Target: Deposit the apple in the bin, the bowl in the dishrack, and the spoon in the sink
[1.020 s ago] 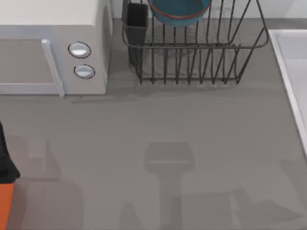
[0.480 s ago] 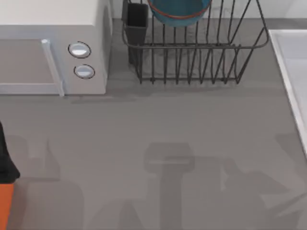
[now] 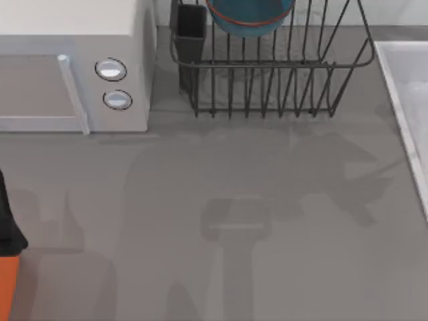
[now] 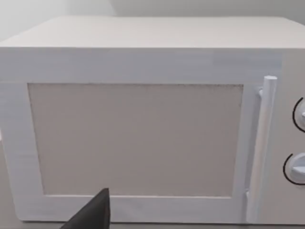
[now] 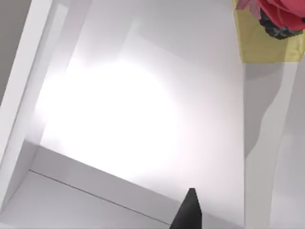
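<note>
The teal-blue bowl (image 3: 249, 15) with its orange-red rim band sits inside the black wire dishrack (image 3: 281, 67) at the far middle of the table. The pale sink (image 3: 409, 87) runs along the right edge. In the right wrist view its white basin (image 5: 119, 119) lies below, with a dark tip of my right gripper (image 5: 189, 212) over its rim. A dark tip of my left gripper (image 4: 95, 214) points at the white microwave (image 4: 138, 138). The apple and the spoon are out of view.
The white microwave (image 3: 73, 67) with two round knobs stands at the far left. A black utensil cup (image 3: 191, 30) sits at the rack's left corner. An orange and black shape (image 3: 8, 267) lies at the left edge. A yellow box (image 5: 269, 40) with something red-pink stands by the sink.
The arm shadow at the table's near right has swept up towards the dishrack and the sink. The bowl, rack and microwave have not moved.
</note>
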